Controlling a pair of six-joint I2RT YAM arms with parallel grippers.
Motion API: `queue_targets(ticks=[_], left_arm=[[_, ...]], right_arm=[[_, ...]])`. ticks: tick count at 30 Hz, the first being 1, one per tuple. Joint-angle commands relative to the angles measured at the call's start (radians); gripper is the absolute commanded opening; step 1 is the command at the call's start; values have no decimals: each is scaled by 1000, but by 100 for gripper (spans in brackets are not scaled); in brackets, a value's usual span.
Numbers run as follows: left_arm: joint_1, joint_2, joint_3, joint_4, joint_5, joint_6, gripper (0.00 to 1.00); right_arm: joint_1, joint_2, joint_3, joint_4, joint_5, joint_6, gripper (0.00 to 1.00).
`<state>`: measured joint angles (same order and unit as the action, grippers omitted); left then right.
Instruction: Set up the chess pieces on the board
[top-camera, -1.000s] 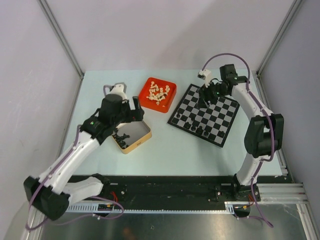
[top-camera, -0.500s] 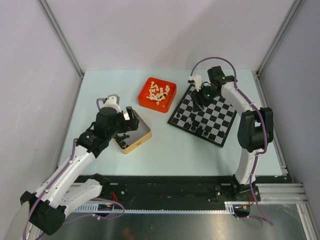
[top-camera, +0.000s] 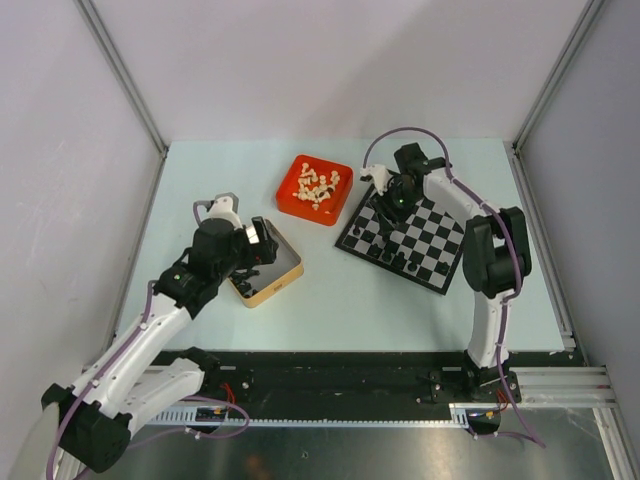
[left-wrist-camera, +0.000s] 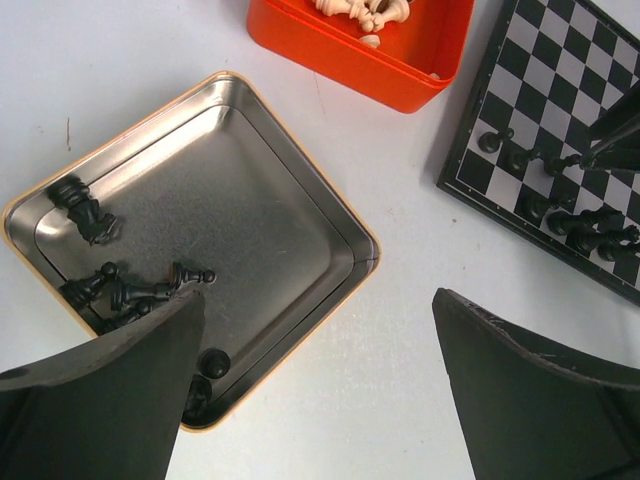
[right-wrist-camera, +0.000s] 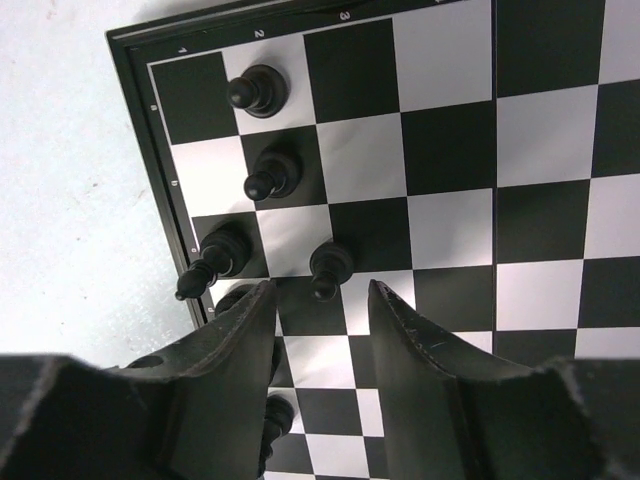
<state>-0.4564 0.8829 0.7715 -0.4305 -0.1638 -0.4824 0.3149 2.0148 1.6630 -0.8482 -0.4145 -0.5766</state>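
Jaws: my left gripper (left-wrist-camera: 318, 300) stands spread wide and empty. My right gripper (right-wrist-camera: 320, 290) stands partly apart, and I see nothing pinched.

Right wrist view: a black pawn (right-wrist-camera: 331, 264) stands on the board (right-wrist-camera: 450, 150) at 12 o'clock of the gap, its head reaching just between the fingertips with daylight on both sides. More black men (right-wrist-camera: 259, 92) stand in a file along the board's edge at 11 o'clock. Two more are half hidden under the finger at 9 o'clock.

Left wrist view: an open tin (left-wrist-camera: 250, 220) lies at 10 o'clock of the gap, with one finger covering its near corner. Several black men lie loose along the tin's wall at 9 o'clock.

Top view: the board sits askew on the table (top-camera: 350, 300), at 4 o'clock of the red tray (top-camera: 340, 205). The tin sits at 7 o'clock of the tray. The tray holds a heap of cream men (top-camera: 316, 186). The right gripper hangs over the board's 11 o'clock corner, and the left over the tin.
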Motion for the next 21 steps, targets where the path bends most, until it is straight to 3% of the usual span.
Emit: queue_targets(ticks=[1,10,21], left_arm=[[10,-28,-17,27,-11,-30,100],[16,-48,-34,27,-11,-32,100],[24,-62,-43,30,-8,-36,100]], right_arm=[[10,22,47,-6,51,11,45],[27,62,76,-14,66,17,35],[53,55,73,-35,65,11,13]])
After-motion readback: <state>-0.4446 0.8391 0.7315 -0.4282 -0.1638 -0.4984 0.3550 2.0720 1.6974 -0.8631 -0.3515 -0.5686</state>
